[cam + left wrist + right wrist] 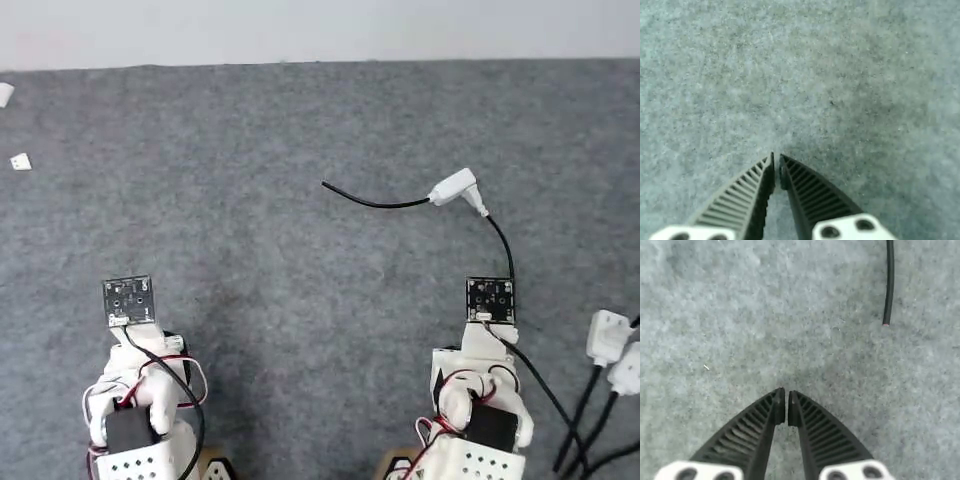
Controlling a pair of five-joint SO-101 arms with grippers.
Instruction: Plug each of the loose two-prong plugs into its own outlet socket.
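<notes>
A white plug lies on the worktop, out past the right arm. A short black cord trails from it, away from that arm. It looks already mated to a socket. 2 more white pieces with cords lie close together just outside the right arm; I cannot tell whether each is a plug in its socket. The left gripper and right gripper have jaws pressed together, empty. I cannot tell whether the plugging is finished.

White black-corded plugs — one seated in its socket, can't tell for the rest
</notes>
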